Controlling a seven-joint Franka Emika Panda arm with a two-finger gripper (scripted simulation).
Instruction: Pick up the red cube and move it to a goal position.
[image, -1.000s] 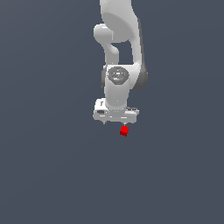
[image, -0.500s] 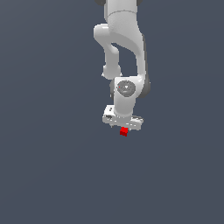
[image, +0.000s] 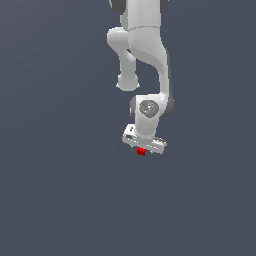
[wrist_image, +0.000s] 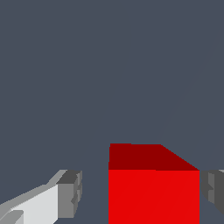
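Note:
The red cube (image: 141, 151) rests on the flat grey floor, most of it showing beneath the white hand. My gripper (image: 143, 148) has come down over it. In the wrist view the red cube (wrist_image: 153, 192) stands between the two grey fingertips of the gripper (wrist_image: 142, 192). One fingertip (wrist_image: 71, 192) is a clear gap away from the cube, while the other fingertip (wrist_image: 213, 192) sits right at the cube's opposite side. The jaws stand open around the cube, not closed on it.
The white arm (image: 145, 55) rises from the hand toward the exterior view's top edge. Plain grey floor (image: 60, 190) surrounds the cube on all sides, and no other object shows.
The hand has dropped down and slightly toward the exterior view's right, now covering only the cube's top edge. The cube has stayed in place.

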